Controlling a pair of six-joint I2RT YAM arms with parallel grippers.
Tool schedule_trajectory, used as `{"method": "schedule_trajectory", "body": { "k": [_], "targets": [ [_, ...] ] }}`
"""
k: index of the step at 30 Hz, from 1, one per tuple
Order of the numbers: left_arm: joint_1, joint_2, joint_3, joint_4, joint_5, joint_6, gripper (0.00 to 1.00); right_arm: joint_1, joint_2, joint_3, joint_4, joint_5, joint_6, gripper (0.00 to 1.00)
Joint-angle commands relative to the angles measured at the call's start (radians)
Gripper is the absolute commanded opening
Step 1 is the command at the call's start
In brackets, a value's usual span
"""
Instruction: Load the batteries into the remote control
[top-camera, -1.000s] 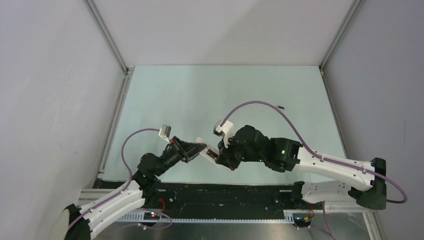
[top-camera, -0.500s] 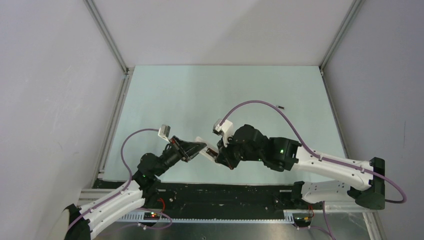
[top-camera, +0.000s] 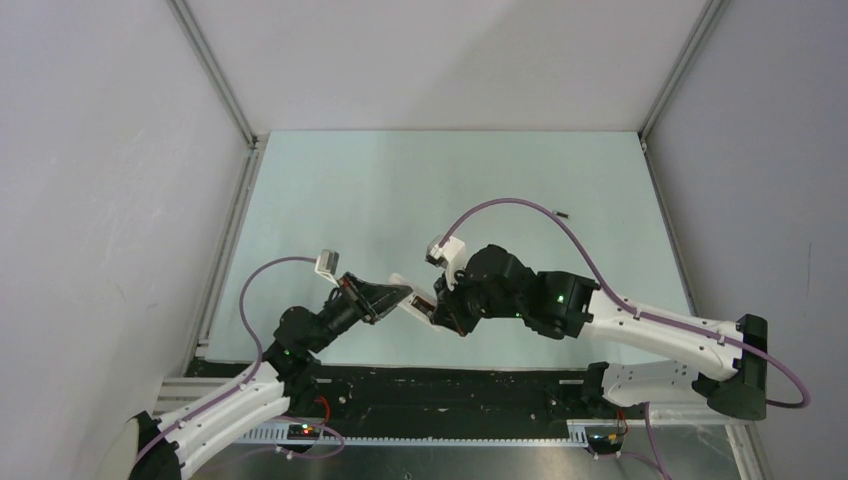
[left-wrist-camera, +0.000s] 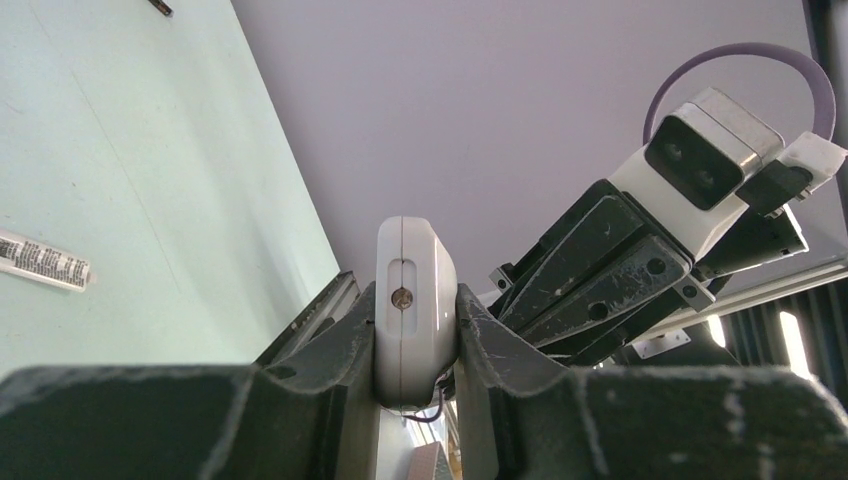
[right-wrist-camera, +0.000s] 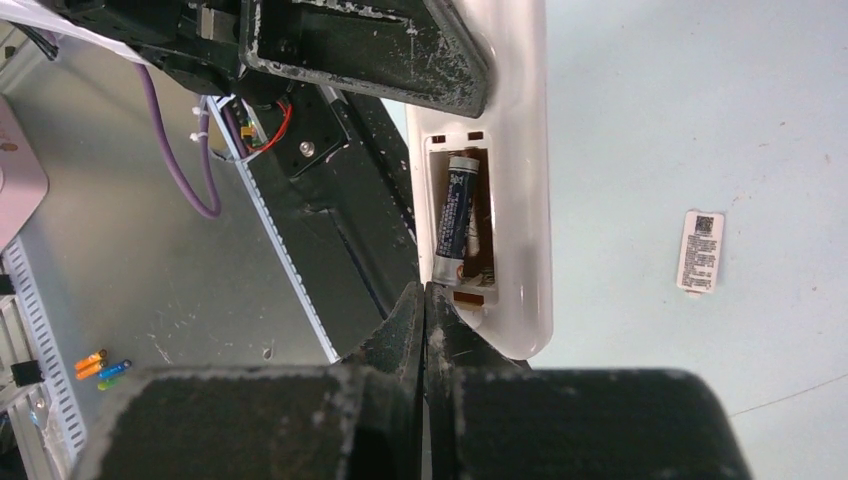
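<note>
My left gripper is shut on the remote control, a slim white handset held off the table near the front edge. In the left wrist view the remote control stands edge-on between the left gripper's pads. In the right wrist view the remote control shows its back recess with one dark battery lying in it. My right gripper is shut and empty, its tips pressed at the battery's metallic end. A second battery lies far off on the table.
A small pale cover plate with a printed label lies flat on the green table. Metal frame rails line the table's sides. The black base strip runs along the near edge. Small coloured bits lie on the grey shelf below.
The right arm has crept slightly left toward the remote. The left arm and the remote have stayed still.
</note>
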Motion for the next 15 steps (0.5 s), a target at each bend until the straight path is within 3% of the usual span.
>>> {"method": "schedule_trajectory", "body": {
  "k": [1,15],
  "targets": [
    [-0.005,-0.024,0.034,0.094,0.082,0.0,0.0,-0.03,0.008,0.005,0.022,0.051,-0.004,0.0],
    [-0.006,-0.045,0.057,0.098,0.142,0.046,0.0,-0.052,0.018,0.005,0.043,0.001,-0.002,0.0]
  ]
}}
